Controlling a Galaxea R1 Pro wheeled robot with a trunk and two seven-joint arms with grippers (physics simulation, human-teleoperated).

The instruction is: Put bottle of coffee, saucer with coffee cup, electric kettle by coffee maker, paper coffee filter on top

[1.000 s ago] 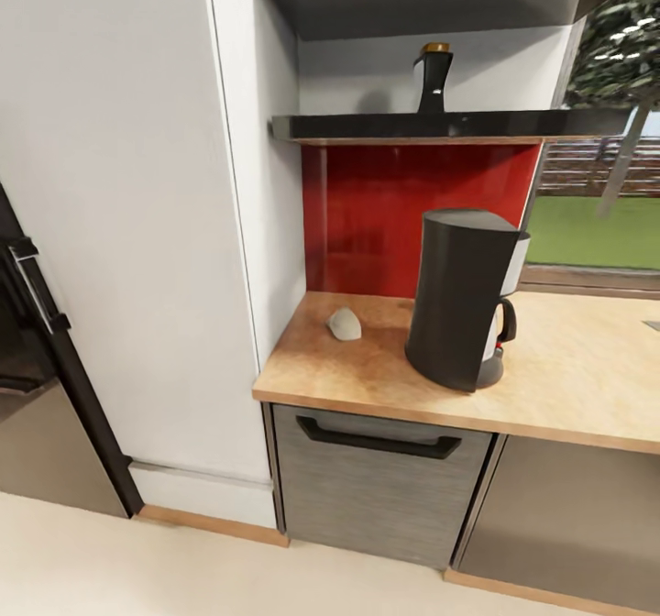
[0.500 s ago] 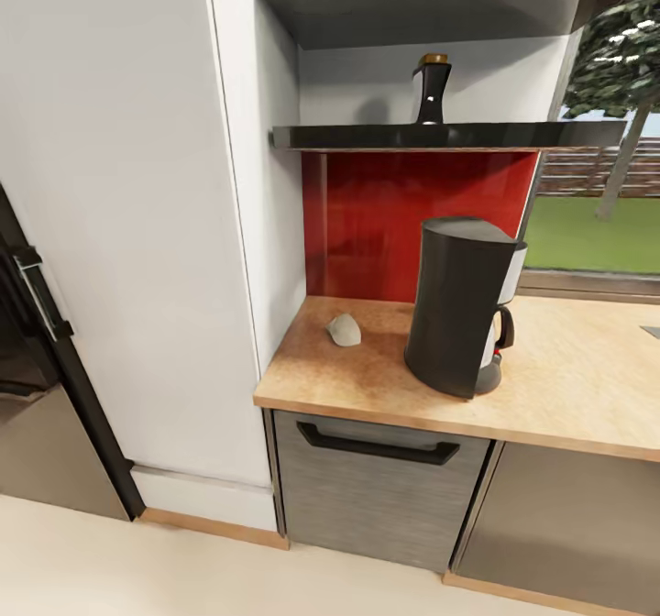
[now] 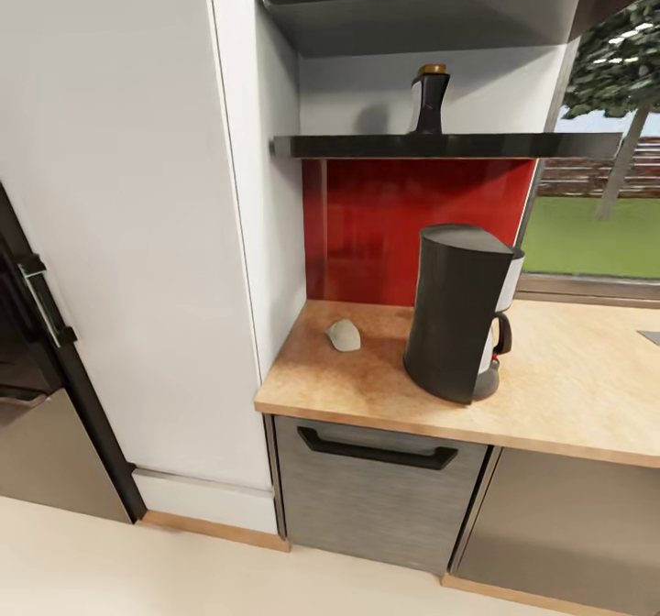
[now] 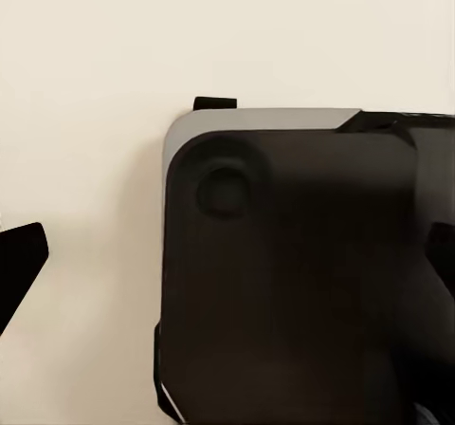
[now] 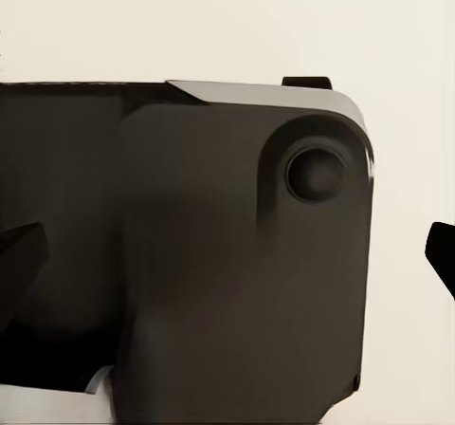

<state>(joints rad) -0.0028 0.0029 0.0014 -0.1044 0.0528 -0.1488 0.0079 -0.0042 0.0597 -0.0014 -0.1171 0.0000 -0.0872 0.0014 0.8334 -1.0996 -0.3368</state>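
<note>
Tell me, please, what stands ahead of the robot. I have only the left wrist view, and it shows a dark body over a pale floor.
Observer: In the head view, the coffee maker stands on the kitchen countertop.
Operator: Is anything higher up?
Observer: Yes, the bottle of coffee stands on the kitchen shelf, above the coffee maker.
Operator: Is anything else on the countertop?
Observer: The paper coffee filter lies there, at the left of the coffee maker and apart from it.

Colours at the worktop corner
A dark grey and white coffee maker [image 3: 458, 318] is seen on the beige wood-grain worktop [image 3: 568, 387]; a red backsplash [image 3: 403, 222] is shown behind.
</note>
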